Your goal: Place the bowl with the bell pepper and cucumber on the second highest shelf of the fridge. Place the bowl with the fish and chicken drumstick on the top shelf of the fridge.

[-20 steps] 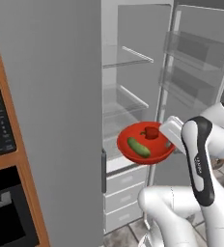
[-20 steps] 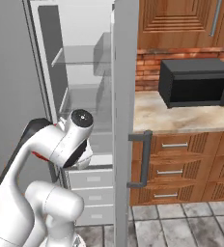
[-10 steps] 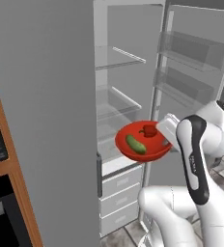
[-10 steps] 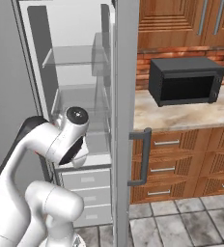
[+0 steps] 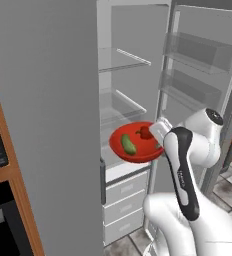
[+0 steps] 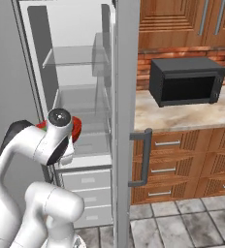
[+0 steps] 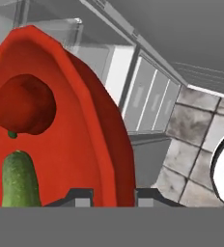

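Observation:
A red bowl (image 5: 133,143) holds a red bell pepper (image 5: 144,133) and a green cucumber (image 5: 128,144). My gripper (image 5: 160,136) is shut on the bowl's right rim and holds it level in front of the open fridge, just above the drawer top. In the hand view the bowl (image 7: 85,135) rises from between the gripper's (image 7: 113,195) fingertips, with the bell pepper (image 7: 22,103) and cucumber (image 7: 20,181) inside. In the right base view a red edge of the bowl (image 6: 77,130) shows behind the arm. The bowl with the fish and chicken drumstick is out of view.
Two glass shelves (image 5: 123,59) (image 5: 119,102) lie inside the fridge above the bowl, and white drawers (image 5: 124,200) below. The open door (image 5: 203,75) with its bins stands at the right. A microwave (image 6: 184,81) sits on the counter over wooden drawers (image 6: 168,164).
Both base views have shifted as the base drove, so the fridge interior now sits closer and more ahead. The bowl stays in the gripper but has turned and moved left, toward the fridge interior.

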Controlling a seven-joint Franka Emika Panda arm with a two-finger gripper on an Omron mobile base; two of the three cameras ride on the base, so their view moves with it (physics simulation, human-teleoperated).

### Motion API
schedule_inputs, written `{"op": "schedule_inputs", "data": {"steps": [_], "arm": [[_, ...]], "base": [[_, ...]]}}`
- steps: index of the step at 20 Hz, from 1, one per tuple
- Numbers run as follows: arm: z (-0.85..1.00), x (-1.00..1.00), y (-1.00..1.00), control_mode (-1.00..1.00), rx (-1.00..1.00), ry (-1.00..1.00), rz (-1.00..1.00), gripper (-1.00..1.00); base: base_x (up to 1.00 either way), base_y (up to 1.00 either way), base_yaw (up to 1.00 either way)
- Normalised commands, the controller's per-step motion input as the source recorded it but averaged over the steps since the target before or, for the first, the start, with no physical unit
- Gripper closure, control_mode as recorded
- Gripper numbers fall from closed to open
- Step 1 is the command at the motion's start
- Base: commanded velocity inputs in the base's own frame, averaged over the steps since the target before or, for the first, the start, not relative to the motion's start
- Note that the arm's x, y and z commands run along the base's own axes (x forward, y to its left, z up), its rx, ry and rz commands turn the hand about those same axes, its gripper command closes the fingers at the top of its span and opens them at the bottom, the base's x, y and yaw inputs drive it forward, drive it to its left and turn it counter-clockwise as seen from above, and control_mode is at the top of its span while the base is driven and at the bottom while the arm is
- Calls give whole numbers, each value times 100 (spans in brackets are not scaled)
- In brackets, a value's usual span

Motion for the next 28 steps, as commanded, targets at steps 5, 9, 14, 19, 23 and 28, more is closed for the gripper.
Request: {"op": "schedule_inputs", "data": {"steps": [5, 9, 14, 19, 23, 28], "arm": [[13, 99, 3, -100, 6, 0, -43, 100], [37, 38, 0, -100, 8, 0, -33, 100], [43, 39, 7, -100, 1, -1, -8, 100], [15, 5, 31, -100, -2, -2, 20, 100], [3, 51, 0, -100, -1, -4, 3, 100], [-2, 95, 0, -100, 2, -5, -14, 100]], "base": [[0, 0, 0], [0, 0, 0], [0, 0, 0], [0, 0, 0], [0, 0, 0], [0, 0, 0]]}}
